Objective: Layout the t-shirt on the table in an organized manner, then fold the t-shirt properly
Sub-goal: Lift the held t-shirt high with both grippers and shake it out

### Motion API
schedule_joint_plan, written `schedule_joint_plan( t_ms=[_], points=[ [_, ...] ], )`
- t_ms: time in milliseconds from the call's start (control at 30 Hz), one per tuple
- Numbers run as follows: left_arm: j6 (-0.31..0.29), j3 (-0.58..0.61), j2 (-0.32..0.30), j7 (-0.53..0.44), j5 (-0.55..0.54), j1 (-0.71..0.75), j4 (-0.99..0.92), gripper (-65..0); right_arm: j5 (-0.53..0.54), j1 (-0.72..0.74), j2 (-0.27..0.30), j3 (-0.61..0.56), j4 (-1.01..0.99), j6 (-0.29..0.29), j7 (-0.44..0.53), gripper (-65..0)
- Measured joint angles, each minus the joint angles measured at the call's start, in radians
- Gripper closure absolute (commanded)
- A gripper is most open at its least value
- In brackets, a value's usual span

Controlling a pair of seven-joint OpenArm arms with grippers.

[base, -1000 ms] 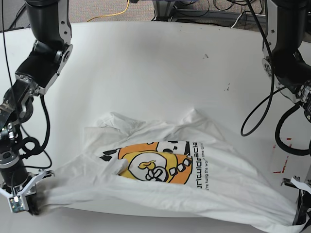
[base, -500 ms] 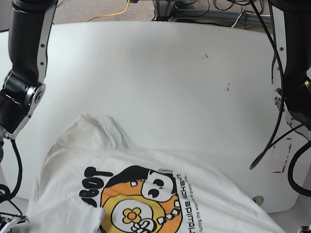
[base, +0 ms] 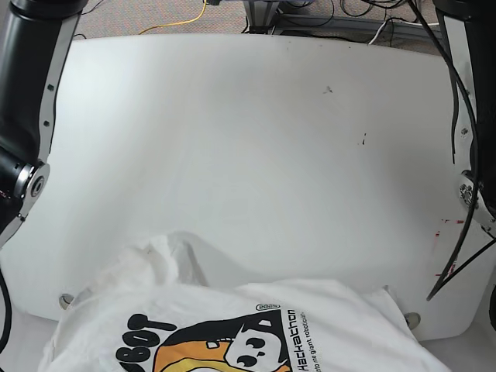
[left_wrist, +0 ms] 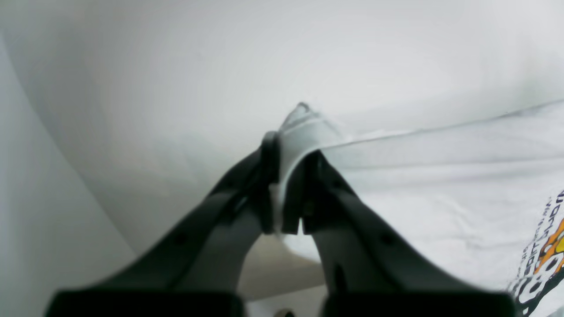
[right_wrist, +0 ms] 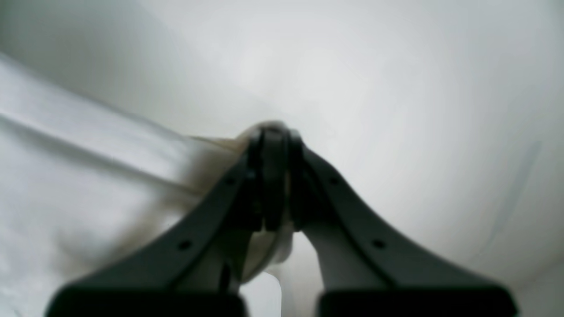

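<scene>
On my base feed, the t-shirt point(base: 256, 333) print shows big black letters "BOT", cut off at the left. Beside the graphic I read sideways "Hackathon", then a smaller line too fine to read. The left wrist feed's lettering is blurred.

T-shirt point(base: 232, 325) is held up by both grippers in front of the near edge of the bench point(base: 248, 139), bunched at near left, far half bare.
</scene>
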Motion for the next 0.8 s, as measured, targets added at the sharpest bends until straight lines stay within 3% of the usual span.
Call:
schedule_joint_plan(
  t_ms=[400, 800],
  points=[
    [-0.001, -0.001, -0.005, 0.051, -0.001, -0.032, 0.111, -0.6, -0.016, -0.013, 0.001, 0.004, 0.277, -0.009, -0.120, 0.0],
    [-0.002, 0.000, -0.040, 0.086, -0.057, -0.029, 0.195, -0.6, -0.008, -0.082, 0.001, 0.003, 0.394, -0.007, -0.135, 0.0]
  ],
)
